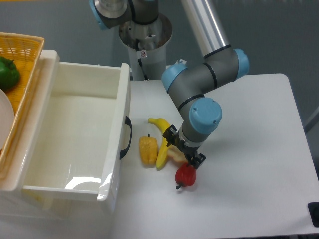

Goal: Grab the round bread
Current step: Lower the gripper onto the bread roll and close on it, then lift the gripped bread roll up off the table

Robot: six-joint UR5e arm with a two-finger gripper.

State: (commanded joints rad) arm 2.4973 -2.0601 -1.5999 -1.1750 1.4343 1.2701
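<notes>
On the white worktop (249,149) the round bread (175,155), a pale tan matte lump, lies squeezed between the banana (162,141) on its left and the red pepper (186,175) just below it. A yellow-orange pepper (147,151) sits left of the banana, near the white bin (75,134). The hand (183,151) sits right over the bread, mostly hiding it; its fingers are wide apart. No writing is legible.
</notes>
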